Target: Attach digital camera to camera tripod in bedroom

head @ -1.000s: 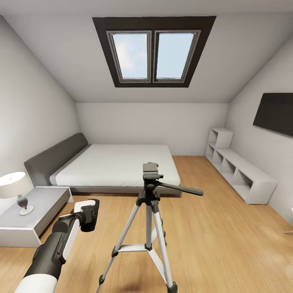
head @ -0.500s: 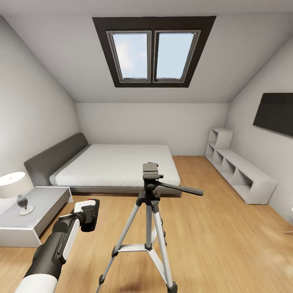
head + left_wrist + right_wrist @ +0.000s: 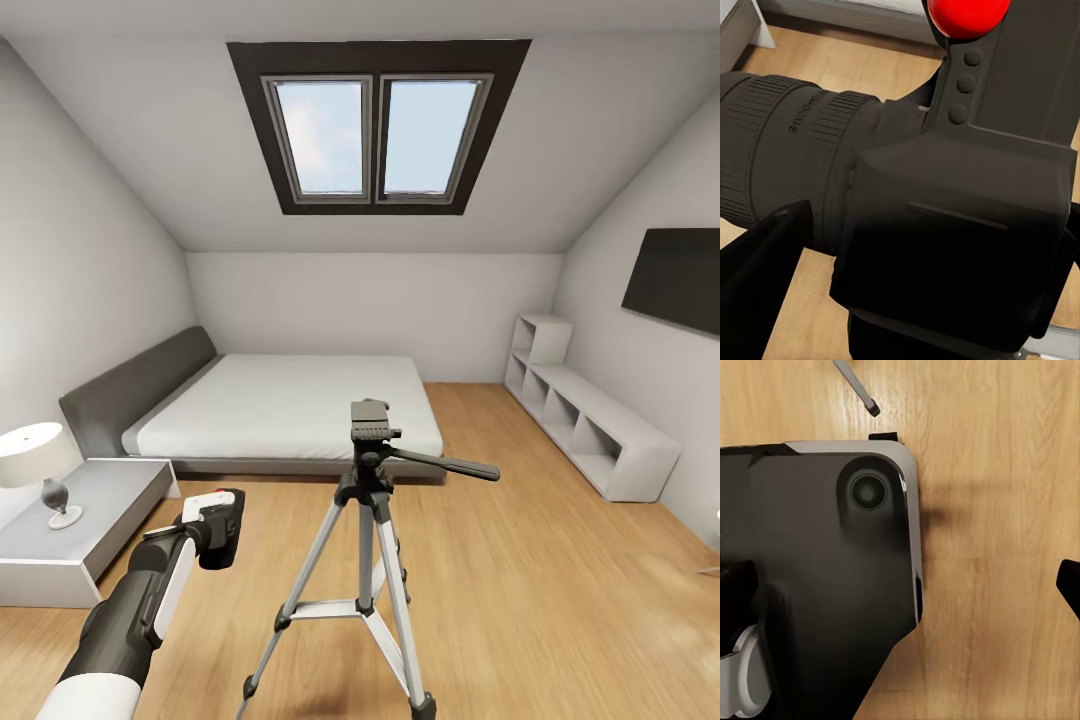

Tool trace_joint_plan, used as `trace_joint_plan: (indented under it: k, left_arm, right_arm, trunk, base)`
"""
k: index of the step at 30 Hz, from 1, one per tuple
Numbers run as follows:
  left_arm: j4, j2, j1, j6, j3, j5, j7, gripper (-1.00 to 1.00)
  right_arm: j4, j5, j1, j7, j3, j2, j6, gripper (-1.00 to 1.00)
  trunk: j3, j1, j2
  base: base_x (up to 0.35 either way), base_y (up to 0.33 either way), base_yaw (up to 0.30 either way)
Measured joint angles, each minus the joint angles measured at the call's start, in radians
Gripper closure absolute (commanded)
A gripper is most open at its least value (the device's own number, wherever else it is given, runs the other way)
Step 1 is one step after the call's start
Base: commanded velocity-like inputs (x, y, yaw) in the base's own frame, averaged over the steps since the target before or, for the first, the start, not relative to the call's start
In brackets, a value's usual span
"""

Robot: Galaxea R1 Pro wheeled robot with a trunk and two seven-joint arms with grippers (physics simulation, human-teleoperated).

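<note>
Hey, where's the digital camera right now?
In the head view the digital camera is low on the left, held in the left gripper, left of the camera tripod and in front of the bed.

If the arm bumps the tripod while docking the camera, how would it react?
The tripod looks tall with thin legs, so it is probably light and apt to tip or slide on the smooth floor. Its pan handle sticks out, likely easy to catch.

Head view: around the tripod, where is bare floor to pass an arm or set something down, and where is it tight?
Bare wood floor lies right of the camera tripod, toward the white cubby shelf. A narrower strip runs between the tripod and the bed. It is tighter on the left, where the left gripper holds the digital camera beside the nightstand with its lamp.
</note>
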Motion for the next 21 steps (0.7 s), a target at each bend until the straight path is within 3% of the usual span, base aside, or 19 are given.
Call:
trace_joint_plan:
  k: [7,15,21]
  left_arm:
    - [-0.001,-0.001,0.000,-0.003,0.000,0.006,-0.001,1.00]
    - [0.005,0.001,0.000,-0.008,-0.002,0.044,-0.006,1.00]
    - [0.080,0.005,0.000,-0.016,-0.007,0.044,-0.007,1.00]
  right_arm:
    - [-0.003,-0.001,0.000,0.000,-0.001,0.000,-0.001,-1.00]
    - [-0.013,0.001,0.000,0.000,0.002,-0.004,-0.001,-1.00]
    - [-0.068,0.000,-0.001,-0.002,0.000,-0.004,0.004,-1.00]
  trunk:
    - [0.000,0.000,0.000]
    - [0.000,0.000,0.000]
    - [0.000,0.000,0.000]
  base:
    - [0.000,0.000,0.000]
    - [0.000,0.000,0.000]
    - [0.000,0.000,0.000]
